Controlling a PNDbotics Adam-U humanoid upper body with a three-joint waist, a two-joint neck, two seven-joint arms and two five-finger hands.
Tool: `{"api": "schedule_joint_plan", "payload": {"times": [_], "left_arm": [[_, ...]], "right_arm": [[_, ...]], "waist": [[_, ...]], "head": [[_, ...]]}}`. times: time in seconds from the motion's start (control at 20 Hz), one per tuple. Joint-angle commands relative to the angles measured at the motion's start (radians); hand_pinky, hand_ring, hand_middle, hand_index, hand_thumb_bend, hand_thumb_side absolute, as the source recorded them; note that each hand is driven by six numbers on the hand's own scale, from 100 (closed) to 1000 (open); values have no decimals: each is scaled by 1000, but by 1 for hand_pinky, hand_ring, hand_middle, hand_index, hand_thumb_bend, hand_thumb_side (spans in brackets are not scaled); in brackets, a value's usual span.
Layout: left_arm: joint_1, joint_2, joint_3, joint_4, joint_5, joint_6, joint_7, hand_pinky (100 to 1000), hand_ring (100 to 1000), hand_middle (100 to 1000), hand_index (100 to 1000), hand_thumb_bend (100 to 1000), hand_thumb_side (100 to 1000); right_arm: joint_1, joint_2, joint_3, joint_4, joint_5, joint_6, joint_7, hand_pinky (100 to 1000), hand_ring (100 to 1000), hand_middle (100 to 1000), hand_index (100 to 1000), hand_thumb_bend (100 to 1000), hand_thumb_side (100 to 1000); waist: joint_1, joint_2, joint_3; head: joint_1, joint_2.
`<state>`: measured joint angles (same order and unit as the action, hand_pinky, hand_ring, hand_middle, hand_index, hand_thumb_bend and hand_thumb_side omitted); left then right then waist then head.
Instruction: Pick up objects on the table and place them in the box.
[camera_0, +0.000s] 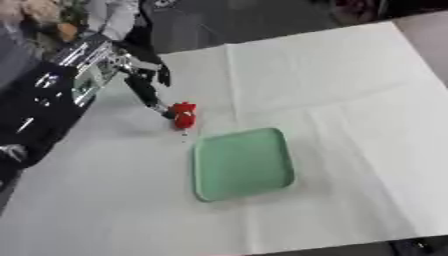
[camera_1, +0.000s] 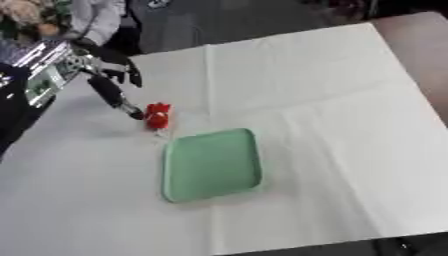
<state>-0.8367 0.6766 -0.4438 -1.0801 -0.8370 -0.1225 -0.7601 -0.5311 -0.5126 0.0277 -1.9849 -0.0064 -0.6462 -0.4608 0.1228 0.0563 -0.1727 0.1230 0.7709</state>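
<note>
a white cloth (camera_0: 350, 100) is spread over the table, and a green tray (camera_0: 242, 163) with a raised rim lies on it near the middle, nothing in it; this is taken to be the box of the task. just beyond the tray's far left corner a small red object (camera_0: 184, 115) is seen, held at or just above the cloth, close to the rim but outside it. the left hand (camera_0: 150, 90) is reached in from the upper left, and one or two fingers are stretched down so that their tips meet the red object; whether it is pinched or only touched cannot be told. to do the step well, the object is best lifted clear of the rim, carried over the tray's middle and let go low. the right hand is shown in neither view. in the right eye view the tray's far rim and more cloth on the right are shown.
</note>
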Motion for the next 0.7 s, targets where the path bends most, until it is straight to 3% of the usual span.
{"api": "schedule_joint_plan", "payload": {"times": [0.05,0.7], "left_arm": [[-22,11,4,12,-29,-25,1,727,722,807,858,653,615],[11,-34,0,56,-53,-70,-17,719,718,808,878,665,501]], "right_arm": [[-28,-4,-3,-15,-7,5,-2,100,452,393,441,142,406],[-47,16,1,-15,-24,17,3,100,473,402,441,141,411]], "waist": [[-1,-15,-3],[8,-13,-27]], "head": [[9,-1],[29,-1]]}}
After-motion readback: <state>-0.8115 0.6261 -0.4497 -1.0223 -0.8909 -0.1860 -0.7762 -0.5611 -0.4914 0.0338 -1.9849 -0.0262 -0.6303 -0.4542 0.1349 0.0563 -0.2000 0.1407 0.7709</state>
